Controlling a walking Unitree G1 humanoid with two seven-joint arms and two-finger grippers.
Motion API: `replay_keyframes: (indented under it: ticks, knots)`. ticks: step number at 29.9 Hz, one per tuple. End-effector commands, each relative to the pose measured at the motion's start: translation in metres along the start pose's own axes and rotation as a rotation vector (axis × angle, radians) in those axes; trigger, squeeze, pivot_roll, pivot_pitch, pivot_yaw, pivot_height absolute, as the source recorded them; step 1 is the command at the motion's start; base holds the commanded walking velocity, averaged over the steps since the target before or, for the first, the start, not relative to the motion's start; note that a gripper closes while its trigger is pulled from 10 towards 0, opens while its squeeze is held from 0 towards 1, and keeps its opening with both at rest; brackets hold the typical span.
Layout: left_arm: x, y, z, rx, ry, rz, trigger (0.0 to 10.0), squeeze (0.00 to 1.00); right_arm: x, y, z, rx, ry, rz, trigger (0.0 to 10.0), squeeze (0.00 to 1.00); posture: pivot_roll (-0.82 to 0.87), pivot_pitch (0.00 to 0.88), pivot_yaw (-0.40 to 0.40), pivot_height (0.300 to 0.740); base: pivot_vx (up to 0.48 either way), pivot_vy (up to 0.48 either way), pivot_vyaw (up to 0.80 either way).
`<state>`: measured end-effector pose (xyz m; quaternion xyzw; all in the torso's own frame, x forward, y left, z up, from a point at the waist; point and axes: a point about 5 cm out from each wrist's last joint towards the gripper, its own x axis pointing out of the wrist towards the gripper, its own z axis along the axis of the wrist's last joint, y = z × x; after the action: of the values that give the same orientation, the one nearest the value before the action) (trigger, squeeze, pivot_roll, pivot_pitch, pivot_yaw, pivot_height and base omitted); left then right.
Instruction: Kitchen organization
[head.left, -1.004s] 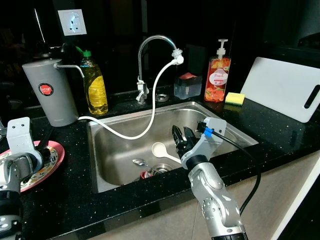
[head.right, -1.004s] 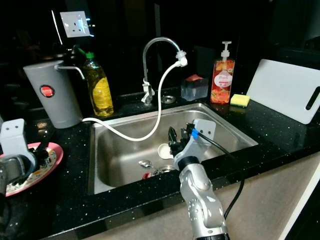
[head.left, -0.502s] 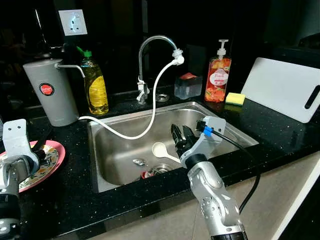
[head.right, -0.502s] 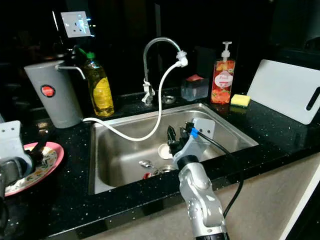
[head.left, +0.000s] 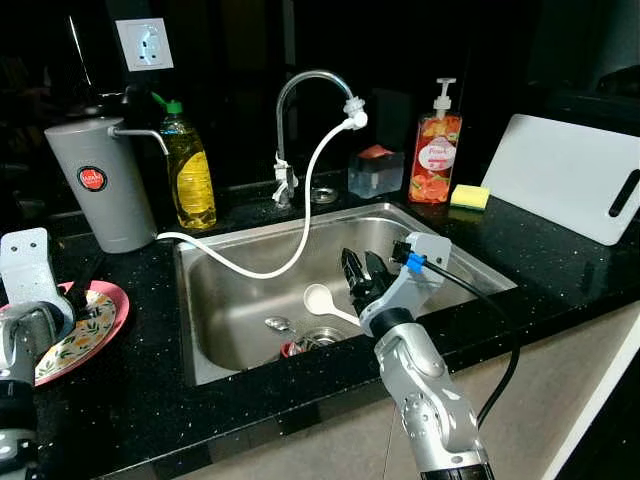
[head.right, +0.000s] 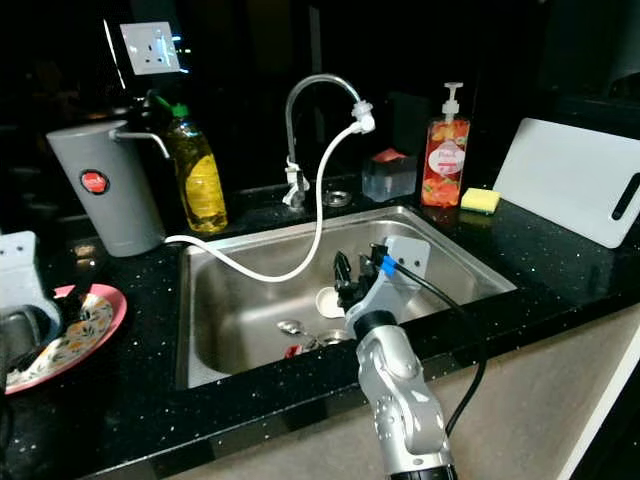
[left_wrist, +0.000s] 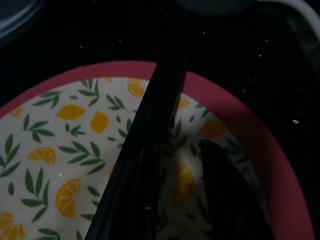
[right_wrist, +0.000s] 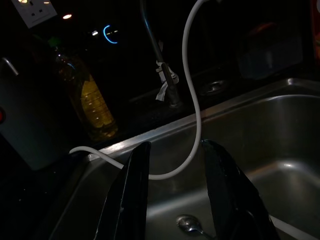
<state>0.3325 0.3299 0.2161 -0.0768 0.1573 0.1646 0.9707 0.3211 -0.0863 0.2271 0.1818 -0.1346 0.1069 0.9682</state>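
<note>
One stainless-steel sink basin (head.left: 250, 310) is set into the black speckled countertop (head.left: 560, 260). The basin contains one white plastic spoon (head.left: 322, 300) and one metal spoon (head.left: 280, 325), the latter lying beside the drain (head.left: 318, 338). One chrome gooseneck tap (head.left: 300, 110) carries one white flexible hose (head.left: 300, 235), which loops down into the basin and runs out to one grey cylindrical canister (head.left: 100, 185). Behind the basin stand one yellow dish-liquid bottle with a green cap (head.left: 190, 170), one orange pump soap bottle (head.left: 436, 150), one clear plastic box (head.left: 375, 172) and one yellow sponge (head.left: 469, 196). One white cutting board (head.left: 570, 185) leans at the far right. One pink-rimmed plate with a lemon-and-leaf pattern (head.left: 85, 325) rests on the countertop to the left of the basin. The right gripper (head.left: 358, 275) hovers over the basin above the white plastic spoon, fingers spread and holding nothing. The left gripper (left_wrist: 185, 165) sits at the plate, a long black utensil lying across the plate face; whether it grips the rim cannot be determined. Compared with one second earlier, the left arm has drawn back toward the left edge of the head views and more of the plate pattern is exposed; the right gripper and both spoons are unchanged.
</note>
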Motion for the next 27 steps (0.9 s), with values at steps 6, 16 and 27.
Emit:
replay_keyframes:
  ticks: [6, 16, 27]
  knots:
    - [0.000, 0.012, -0.004, 0.009, 0.029, 0.032, 10.0, 0.00, -0.003, -0.001, -0.001, 0.004, 0.010, -0.015, 10.0, 0.00, 0.01, 0.000, 0.070, 0.740, 0.000, 0.000, 0.00]
    - [0.000, 0.016, -0.011, 0.026, 0.051, 0.052, 10.0, 0.00, -0.003, -0.002, -0.002, 0.005, 0.012, -0.014, 10.0, 0.00, 0.01, 0.000, 0.065, 0.740, 0.000, 0.000, 0.00]
    - [0.000, 0.024, -0.013, 0.032, 0.059, 0.085, 10.0, 0.00, -0.002, -0.001, -0.003, 0.009, 0.016, -0.010, 10.0, 0.00, 0.02, 0.000, 0.064, 0.740, 0.000, 0.000, 0.00]
